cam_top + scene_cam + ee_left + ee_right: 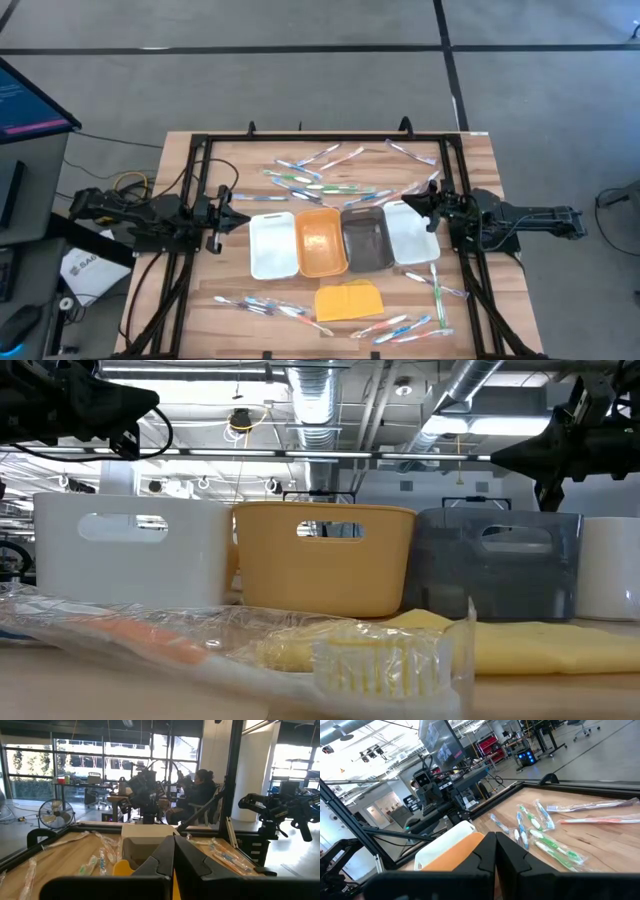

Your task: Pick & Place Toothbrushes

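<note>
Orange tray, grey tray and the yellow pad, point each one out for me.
orange tray (321, 241): high view, its inner floor.
grey tray (367, 241): high view, its inner floor.
yellow pad (349, 301): high view, its middle.

No readable text, label, brand or number anywhere. Dark monitor screen (25, 100), off wooden table's (180, 150) left corner: pale lines of writing plus pink bar, too small to read. White paper sheet (85, 272) on floor left of table: dark printed mark, letters not legible. Clear toothbrush wrappers (200, 635) on table: no print made out.
</note>
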You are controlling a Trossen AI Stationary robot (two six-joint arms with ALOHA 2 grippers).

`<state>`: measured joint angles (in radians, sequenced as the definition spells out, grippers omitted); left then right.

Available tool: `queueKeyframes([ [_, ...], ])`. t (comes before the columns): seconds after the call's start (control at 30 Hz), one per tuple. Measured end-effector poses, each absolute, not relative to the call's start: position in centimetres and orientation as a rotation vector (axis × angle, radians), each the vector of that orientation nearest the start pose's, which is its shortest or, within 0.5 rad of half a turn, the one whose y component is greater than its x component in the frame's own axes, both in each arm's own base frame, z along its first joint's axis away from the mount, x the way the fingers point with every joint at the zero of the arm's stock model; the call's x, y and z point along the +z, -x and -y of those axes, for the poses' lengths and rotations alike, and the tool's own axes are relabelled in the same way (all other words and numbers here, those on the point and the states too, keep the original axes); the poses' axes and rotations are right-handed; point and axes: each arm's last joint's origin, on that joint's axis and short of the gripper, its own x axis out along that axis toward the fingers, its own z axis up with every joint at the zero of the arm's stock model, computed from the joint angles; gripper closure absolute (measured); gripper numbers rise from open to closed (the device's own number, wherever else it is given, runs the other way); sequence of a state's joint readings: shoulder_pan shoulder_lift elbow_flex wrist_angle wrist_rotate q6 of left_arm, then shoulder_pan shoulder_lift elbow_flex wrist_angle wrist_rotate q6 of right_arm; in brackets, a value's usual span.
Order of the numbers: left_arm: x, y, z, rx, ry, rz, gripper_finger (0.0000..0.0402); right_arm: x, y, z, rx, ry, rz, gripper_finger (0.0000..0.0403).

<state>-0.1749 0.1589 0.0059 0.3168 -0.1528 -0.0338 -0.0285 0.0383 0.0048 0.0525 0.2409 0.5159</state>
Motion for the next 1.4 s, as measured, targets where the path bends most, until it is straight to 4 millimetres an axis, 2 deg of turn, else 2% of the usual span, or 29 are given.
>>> queueKeyframes([
  [0.8,18.3,-10.5,1.4,-0.022,0.063,0.164,0.0401,16.7,-9.9,1.0,-0.259,-0.515,0.088,0.0403],
  [0.93,20.2,-10.2,0.9,0.111,0.117,0.36,0.0401,16.7,-9.9,1.0,-0.259,-0.515,0.088,0.0403],
  [1.1,22.0,-10.0,1.1,0.043,0.087,0.554,0.0401,16.7,-9.9,1.0,-0.259,-0.515,0.088,0.0403],
  [1.23,23.8,-10.9,1.4,0.01,0.053,0.556,0.0401,16.7,-9.9,1.0,-0.259,-0.514,0.088,0.0403],
  [1.4,26.2,-13.3,1.8,0.024,-0.017,0.502,0.0401,16.7,-9.9,1.0,-0.259,-0.514,0.088,0.0403],
])
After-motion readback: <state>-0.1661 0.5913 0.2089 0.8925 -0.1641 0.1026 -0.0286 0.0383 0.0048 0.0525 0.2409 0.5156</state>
